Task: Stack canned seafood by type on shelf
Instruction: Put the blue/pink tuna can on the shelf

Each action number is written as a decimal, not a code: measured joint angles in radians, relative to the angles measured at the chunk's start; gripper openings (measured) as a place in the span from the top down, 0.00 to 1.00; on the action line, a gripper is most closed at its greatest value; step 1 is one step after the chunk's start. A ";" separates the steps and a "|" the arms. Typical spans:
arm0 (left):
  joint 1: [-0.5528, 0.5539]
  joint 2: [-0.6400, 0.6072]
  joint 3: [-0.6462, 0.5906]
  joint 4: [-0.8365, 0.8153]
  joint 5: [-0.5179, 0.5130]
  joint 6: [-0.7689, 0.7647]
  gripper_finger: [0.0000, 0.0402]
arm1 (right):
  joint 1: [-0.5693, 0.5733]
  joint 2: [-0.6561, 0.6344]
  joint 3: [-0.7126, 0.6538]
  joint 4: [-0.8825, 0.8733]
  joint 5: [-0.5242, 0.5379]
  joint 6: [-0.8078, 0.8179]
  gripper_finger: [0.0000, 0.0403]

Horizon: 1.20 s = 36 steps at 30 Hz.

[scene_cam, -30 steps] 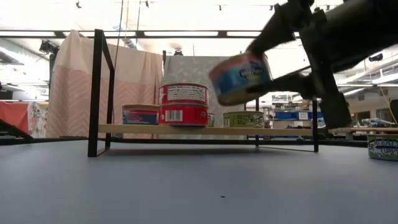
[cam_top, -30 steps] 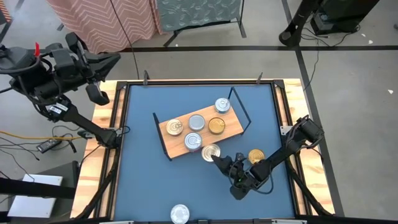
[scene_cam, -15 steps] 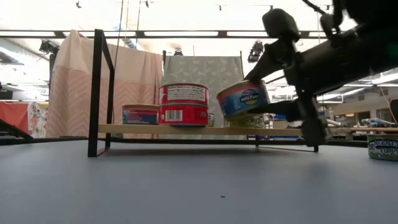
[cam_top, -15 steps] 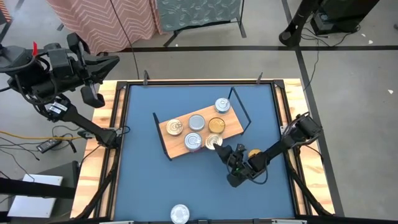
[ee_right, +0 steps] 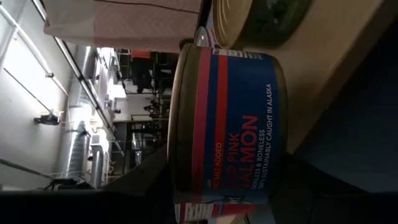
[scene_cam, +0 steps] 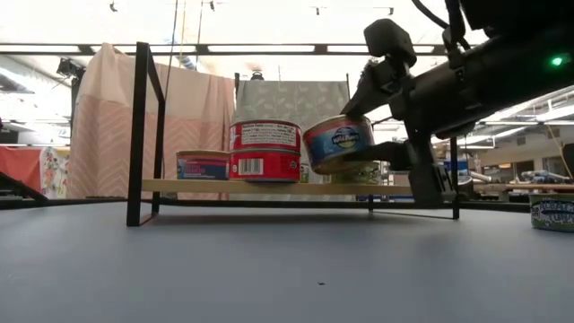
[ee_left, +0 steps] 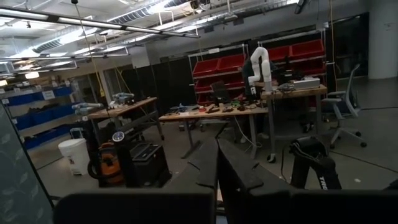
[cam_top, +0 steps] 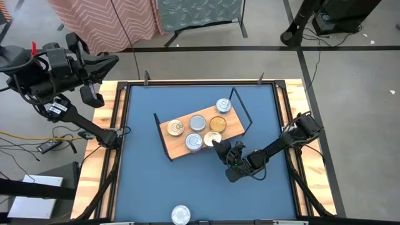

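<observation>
The light-wood shelf (cam_top: 236, 130) stands on the blue table with several tins on its board, among them a red-labelled stack of two (scene_cam: 265, 150) and a flat blue-labelled tin (scene_cam: 202, 165). My right gripper (cam_top: 216, 143) is shut on a blue-labelled salmon tin (scene_cam: 338, 142), just above the board's near edge, right beside the red stack. My left gripper (ee_left: 217, 167) is shut on nothing. It is raised beyond the table's far left corner, pointing out into the room. My right gripper pinches the salmon tin by its two flat faces, one finger over the lid (cam_top: 212, 137) and the other under the base. The fingers (scene_cam: 381, 160) come nearly level from the table's right. The tin is tilted, its label (ee_right: 245, 124) facing the wrist, just above the board.
A loose silver-lidded tin (cam_top: 180, 214) lies at the table's near edge, and another tin (scene_cam: 552, 213) sits to the right of the shelf. Black wire end frames (scene_cam: 139, 135) rise at both ends of the shelf. A wooden rim (cam_top: 289, 112) borders the table.
My right gripper has carried the salmon tin toward the table's far edge and slightly down, from beside the shelf to above the board's near edge next to the red stack. The tin has stayed tilted in the hold.
</observation>
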 joint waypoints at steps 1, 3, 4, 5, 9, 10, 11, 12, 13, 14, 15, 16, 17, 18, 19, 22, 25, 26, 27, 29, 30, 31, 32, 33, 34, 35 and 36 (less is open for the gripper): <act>0.000 -0.003 0.000 0.000 0.000 0.000 0.97 | 0.000 0.000 0.000 0.001 -0.007 0.001 0.49; 0.000 -0.006 0.000 0.000 0.000 0.000 0.97 | -0.005 0.000 0.000 0.000 -0.030 0.003 0.49; 0.000 -0.007 0.000 0.000 0.000 0.000 0.97 | -0.010 0.000 0.000 -0.005 -0.041 0.003 0.49; 0.000 -0.008 0.000 0.000 0.000 0.000 0.97 | -0.015 0.000 0.000 -0.007 -0.050 0.004 0.49; 0.000 -0.007 0.000 0.000 0.000 0.001 0.97 | -0.029 0.000 0.000 -0.010 -0.066 0.004 0.49; 0.000 -0.007 0.000 0.000 0.000 0.001 0.97 | -0.033 0.000 0.000 -0.015 -0.073 0.004 0.49; 0.000 -0.007 0.000 0.000 0.000 0.001 0.97 | -0.036 0.000 0.000 -0.022 -0.078 0.005 0.49; 0.000 -0.007 0.000 0.000 0.000 0.000 0.97 | -0.039 0.000 0.000 -0.027 -0.080 0.008 0.49; 0.000 -0.007 0.000 0.000 0.000 -0.002 0.97 | -0.042 0.000 0.000 -0.031 -0.085 0.008 0.49; 0.000 -0.007 0.000 0.000 0.000 -0.003 0.97 | -0.046 0.000 0.001 -0.034 -0.088 0.008 0.49; 0.000 -0.007 0.000 0.000 0.000 -0.004 0.97 | -0.048 0.000 0.001 -0.038 -0.089 0.009 0.49; 0.000 -0.007 0.000 0.000 0.000 -0.004 0.97 | -0.051 0.000 0.001 -0.043 -0.089 0.009 0.49; 0.000 -0.007 0.000 0.000 0.000 -0.005 0.97 | -0.055 0.000 0.002 -0.046 -0.089 0.009 0.49; 0.000 -0.007 0.000 0.000 0.000 -0.009 0.97 | -0.058 0.000 0.002 -0.047 -0.089 0.009 0.49; 0.000 -0.007 0.000 0.000 0.001 -0.019 0.97 | -0.062 0.000 0.002 -0.047 -0.090 0.009 0.49; 0.000 -0.007 0.000 0.000 0.027 -0.027 0.97 | -0.073 0.000 0.002 -0.051 -0.097 0.009 0.49; 0.000 -0.007 0.000 0.000 0.055 -0.028 0.97 | -0.083 -0.001 0.002 -0.058 -0.104 0.009 0.49; 0.000 -0.007 0.000 0.000 0.060 -0.028 0.97 | -0.086 -0.001 0.002 -0.057 -0.109 0.008 0.49; 0.000 -0.007 0.000 0.000 0.063 -0.028 0.97 | -0.087 -0.001 0.002 -0.053 -0.112 0.008 0.49; 0.000 -0.007 0.000 0.000 0.064 -0.031 0.97 | -0.087 -0.001 0.002 -0.048 -0.116 0.005 0.48; 0.000 -0.007 0.000 0.000 0.064 -0.032 0.97 | -0.087 -0.001 0.002 -0.047 -0.117 0.002 0.47; 0.000 -0.007 0.000 0.000 0.064 -0.032 0.97 | -0.085 -0.001 0.002 -0.047 -0.121 0.001 0.45; 0.000 -0.007 0.000 0.000 0.064 -0.032 0.97 | -0.085 -0.001 0.001 -0.049 -0.129 0.000 0.44; 0.000 -0.007 0.000 0.000 0.066 -0.033 0.97 | -0.084 0.000 0.000 -0.053 -0.142 -0.002 0.42; 0.000 -0.007 0.000 -0.001 0.073 -0.034 0.97 | -0.084 0.002 -0.001 -0.055 -0.143 -0.006 0.40; 0.000 -0.007 0.000 0.000 0.082 -0.035 0.97 | -0.083 0.003 -0.001 -0.055 -0.142 -0.007 0.38; 0.000 -0.007 0.000 0.000 0.093 -0.035 0.97 | -0.083 0.002 -0.001 -0.047 -0.138 -0.008 0.37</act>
